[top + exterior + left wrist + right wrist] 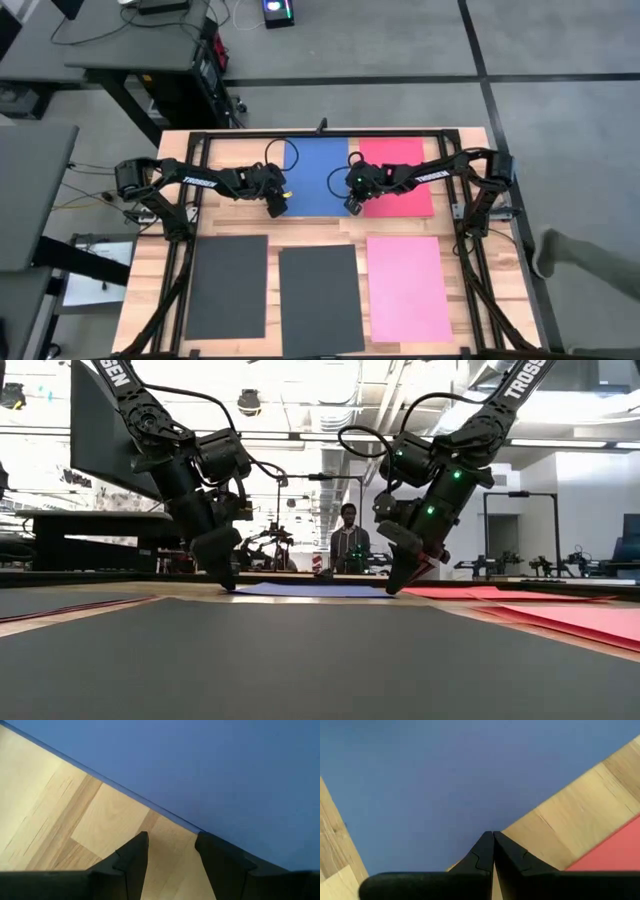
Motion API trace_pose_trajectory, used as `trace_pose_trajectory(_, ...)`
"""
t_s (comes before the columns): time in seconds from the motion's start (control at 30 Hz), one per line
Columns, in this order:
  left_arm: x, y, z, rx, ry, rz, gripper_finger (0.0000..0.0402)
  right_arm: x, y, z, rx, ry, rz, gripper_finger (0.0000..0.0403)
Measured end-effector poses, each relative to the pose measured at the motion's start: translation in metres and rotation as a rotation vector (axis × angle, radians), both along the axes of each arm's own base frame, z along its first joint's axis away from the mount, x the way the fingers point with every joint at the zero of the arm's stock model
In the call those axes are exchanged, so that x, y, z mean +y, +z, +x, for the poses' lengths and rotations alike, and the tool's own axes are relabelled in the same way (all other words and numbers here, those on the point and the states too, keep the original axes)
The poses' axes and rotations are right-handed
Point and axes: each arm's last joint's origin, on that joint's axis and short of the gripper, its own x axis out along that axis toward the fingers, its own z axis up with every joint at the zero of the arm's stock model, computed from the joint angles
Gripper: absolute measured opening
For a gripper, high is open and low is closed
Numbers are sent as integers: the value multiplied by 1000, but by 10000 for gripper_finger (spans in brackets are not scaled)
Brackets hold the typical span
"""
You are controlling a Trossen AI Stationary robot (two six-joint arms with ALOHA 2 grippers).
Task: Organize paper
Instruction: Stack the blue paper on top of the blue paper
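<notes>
Beside blue paper (210, 770) — left hand (171, 851) parted.

dark arms (215, 181), white lettering

You've got grey floor (400, 40) around the wooden table (150, 300), a dark desk (130, 45) (upper left), and a person (347, 535) standing behind.

White letters run along both arms. In the low view the right arm (505, 400) shows "TROSS" before the picture's edge cuts it, and the left arm (130, 400) shows only a cut-off "SEN". In the high view the arms' white lettering is small but readable
</notes>
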Motion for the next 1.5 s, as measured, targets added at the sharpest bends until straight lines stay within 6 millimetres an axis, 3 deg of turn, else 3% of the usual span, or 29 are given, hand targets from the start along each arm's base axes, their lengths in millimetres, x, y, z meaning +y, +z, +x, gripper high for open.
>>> trace_pose_trajectory(0.97, 0, -2, -3, 46, 5, 11, 162, 0, 0, 1, -7, 5, 2, 0)
trace_pose_trajectory(1.5, 4, 16, 7, 96, 39, -7, 162, 0, 0, 1, -4, 5, 3, 0)
